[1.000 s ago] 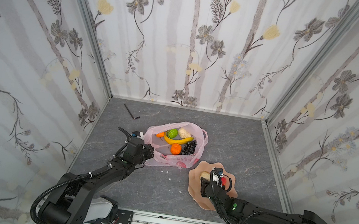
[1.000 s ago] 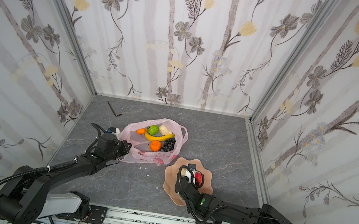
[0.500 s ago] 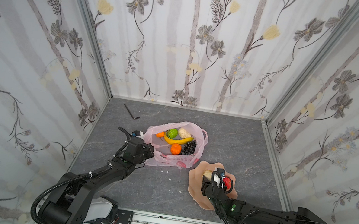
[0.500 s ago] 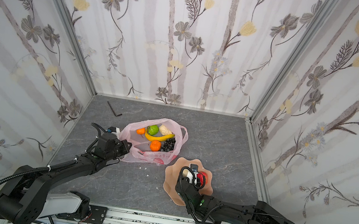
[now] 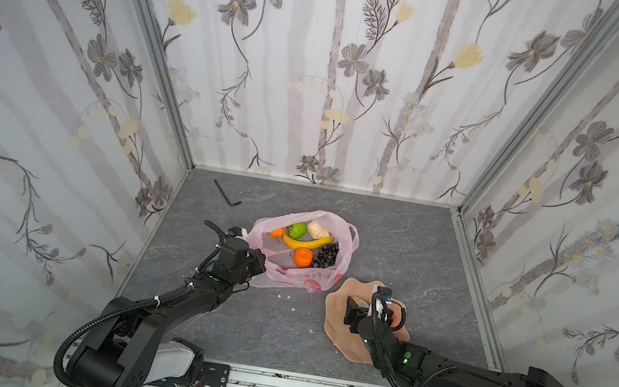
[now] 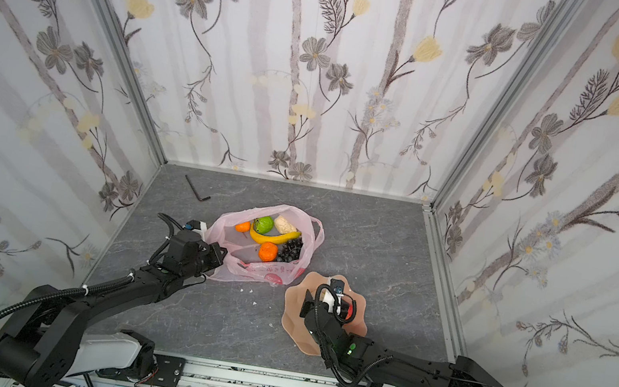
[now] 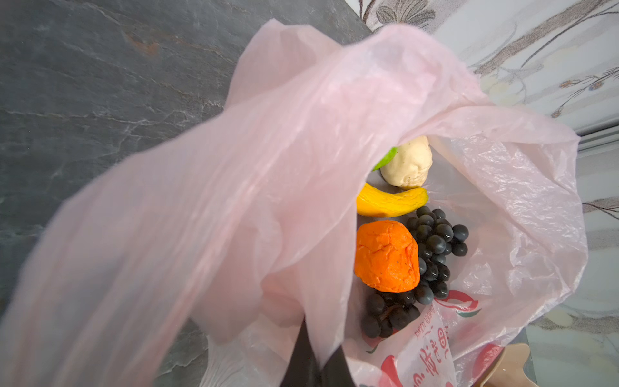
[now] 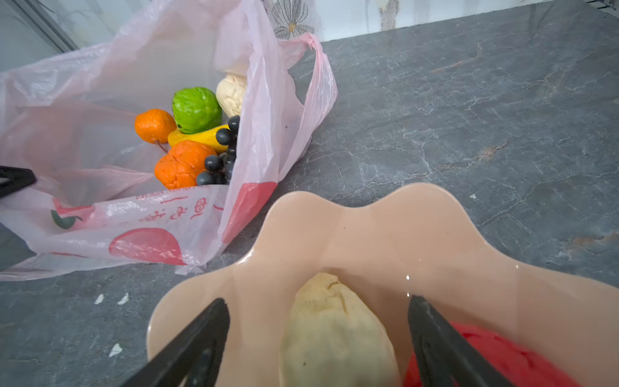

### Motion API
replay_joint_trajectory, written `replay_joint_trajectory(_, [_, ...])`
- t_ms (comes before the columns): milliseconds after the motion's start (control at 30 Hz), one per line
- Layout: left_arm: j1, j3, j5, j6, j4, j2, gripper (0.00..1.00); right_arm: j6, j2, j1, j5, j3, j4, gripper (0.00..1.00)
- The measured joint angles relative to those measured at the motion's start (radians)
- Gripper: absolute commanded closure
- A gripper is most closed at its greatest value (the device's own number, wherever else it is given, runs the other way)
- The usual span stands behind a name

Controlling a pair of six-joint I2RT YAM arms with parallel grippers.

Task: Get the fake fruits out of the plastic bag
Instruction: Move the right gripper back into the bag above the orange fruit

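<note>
Our left fingers (image 7: pixel 311 355) are pinched together on a fold of the bag (image 5: pixel 310 281) at its near edge, lifting the thin film so the mouth gapes. Our right fingers (image 8: pixel 318 300) stand wide apart over the dish (image 8: pixel 368 214) and grip nothing. A beige fruit (image 8: pixel 335 338) lies in the dish between them, clear of both, with a red fruit (image 8: pixel 485 355) just beside it.

Six pieces are in the bag, ahead of the right fingers, past the dish rim and toward the left arm's side. They are a green ball (image 5: pixel 298 229), a beige lump (image 5: pixel 318 229), a banana (image 5: pixel 306 243), grapes (image 5: pixel 325 255), a large orange (image 5: pixel 302 258) and a small orange (image 5: pixel 276 232). The large orange and the grapes touch each other and lie nearest the right fingers. The banana sits just beyond them, its long axis crosswise to the reach and roughly in line with the gap between those fingers.

We judge the right arm should go in, since the left is busy with the bag. A banana pick would need the wrist turned so the fingers close across its width.

The bag is slack, crinkly, translucent pink film with red prints, and it lies on the grey stone-look counter (image 5: pixel 395 250) just beside the dish. The fruits look glossy and lumpy, and the grapes are a loose cluster of small dark beads. The dish is smooth, peach-coloured and scalloped.
</note>
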Motion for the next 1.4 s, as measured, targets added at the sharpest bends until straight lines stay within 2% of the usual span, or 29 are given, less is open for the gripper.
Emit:
replay_joint_trajectory(100, [0.0,0.0,0.009,0.002,0.0,0.004,1.0,-0.015,-0.039,-0.018,-0.01,0.039,-0.022,0.22])
replay_joint_trajectory(333, [-0.006,0.01,0.026,0.001,0.002,0.047,1.0,-0.069,0.026,-0.097,-0.179,0.242,-0.087,0.27])
replay_joint_trajectory(600, [-0.027,0.013,0.024,-0.004,-0.048,0.047,1.0,-0.142,0.288,-0.158,-0.44,0.557,-0.16,0.33])
replay_joint_trajectory(800, [-0.063,0.016,0.02,-0.006,-0.073,0.053,1.0,-0.193,0.514,-0.185,-0.575,0.768,-0.22,0.37])
replay_joint_trajectory(1033, [-0.084,0.019,-0.002,-0.015,-0.083,0.043,1.0,-0.256,0.746,-0.185,-0.661,0.973,-0.329,0.41])
replay_joint_trajectory(1400, [-0.089,0.011,-0.021,-0.031,-0.089,0.03,1.0,-0.301,0.951,-0.196,-0.663,1.139,-0.452,0.39])
